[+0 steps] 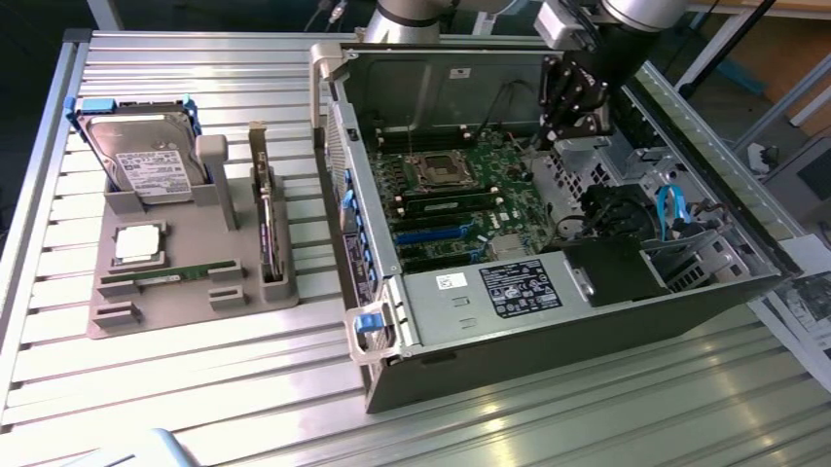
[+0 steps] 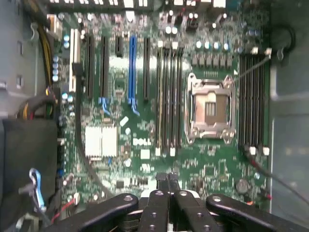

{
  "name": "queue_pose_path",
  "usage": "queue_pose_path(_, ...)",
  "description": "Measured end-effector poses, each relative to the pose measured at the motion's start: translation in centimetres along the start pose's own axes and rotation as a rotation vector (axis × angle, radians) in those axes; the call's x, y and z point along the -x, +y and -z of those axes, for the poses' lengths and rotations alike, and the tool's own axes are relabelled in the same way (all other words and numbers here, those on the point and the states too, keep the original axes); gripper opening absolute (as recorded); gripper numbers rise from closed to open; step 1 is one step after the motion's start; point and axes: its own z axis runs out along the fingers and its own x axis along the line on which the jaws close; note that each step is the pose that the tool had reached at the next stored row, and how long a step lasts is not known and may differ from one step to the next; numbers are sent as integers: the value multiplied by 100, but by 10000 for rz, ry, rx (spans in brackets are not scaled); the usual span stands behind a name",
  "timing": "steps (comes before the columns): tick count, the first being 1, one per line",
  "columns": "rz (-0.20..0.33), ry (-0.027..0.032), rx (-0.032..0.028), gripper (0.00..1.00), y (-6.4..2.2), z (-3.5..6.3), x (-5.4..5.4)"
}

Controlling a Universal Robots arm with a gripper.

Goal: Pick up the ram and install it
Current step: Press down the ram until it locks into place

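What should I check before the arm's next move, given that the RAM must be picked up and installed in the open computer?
1. Long, thin green RAM stick stands on its long edge in the grey plastic holder, uncovered: ok.
2. Black gripper is ready to grasp: not ok, it is shut and holds nothing.
3. Gripper is near the RAM stick: not ok, it hangs over the green motherboard inside the case, apart from the holder.
4. Long black memory slots beside the silver processor socket look free, except one that holds a RAM stick: ok.
5. Slot end latches are open: cannot tell.
6. Thin grey wire crossing the other slot bank is out of the way: cannot tell.
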Motion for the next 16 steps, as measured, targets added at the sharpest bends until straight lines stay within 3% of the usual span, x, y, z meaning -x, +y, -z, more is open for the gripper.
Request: queue_pose_path(16, -22, -2, -1, 10, -21, 1, 0)
